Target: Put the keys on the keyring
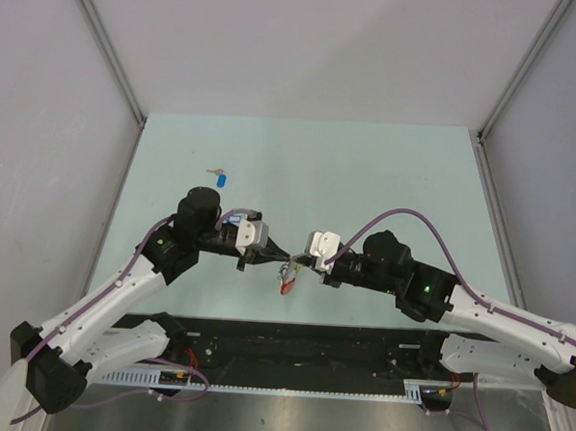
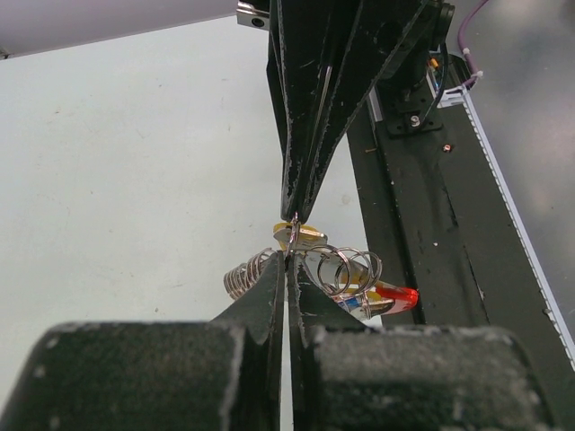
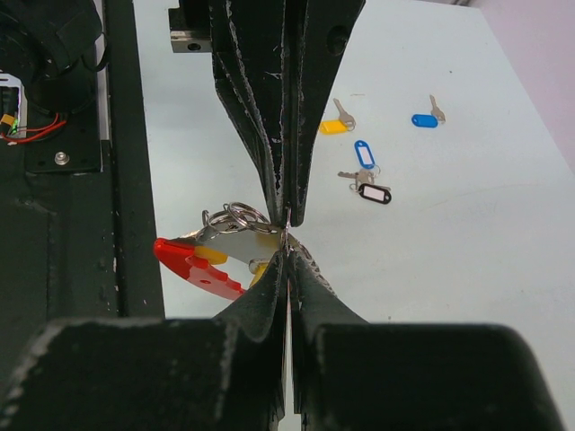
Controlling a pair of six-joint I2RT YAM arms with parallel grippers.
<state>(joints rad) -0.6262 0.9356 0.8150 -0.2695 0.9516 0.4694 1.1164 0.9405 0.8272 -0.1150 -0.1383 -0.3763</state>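
My left gripper (image 1: pixel 272 257) and right gripper (image 1: pixel 301 264) meet tip to tip above the table's near middle, both shut. Between the tips (image 2: pixel 289 259) (image 3: pixel 287 254) they pinch one thin metal loop (image 2: pixel 294 235) at the top of the keyring bunch. Below it hang the red plastic arc (image 3: pixel 190 266) (image 1: pixel 286 287), silver rings (image 2: pixel 346 268), coiled metal links (image 2: pixel 244 277) and yellow tags (image 3: pixel 212 255). Whether the loop belongs to a key or to the keyring I cannot tell. Loose keys lie on the table: yellow (image 3: pixel 334 126), two blue (image 3: pixel 422 119) (image 3: pixel 363 153), black (image 3: pixel 375 193).
One blue-tagged key (image 1: pixel 219 179) shows at the back left of the pale green table (image 1: pixel 387 172). The black base rail (image 1: pixel 300 347) runs along the near edge, right beside the hanging bunch. Grey enclosure walls stand on the left, back and right.
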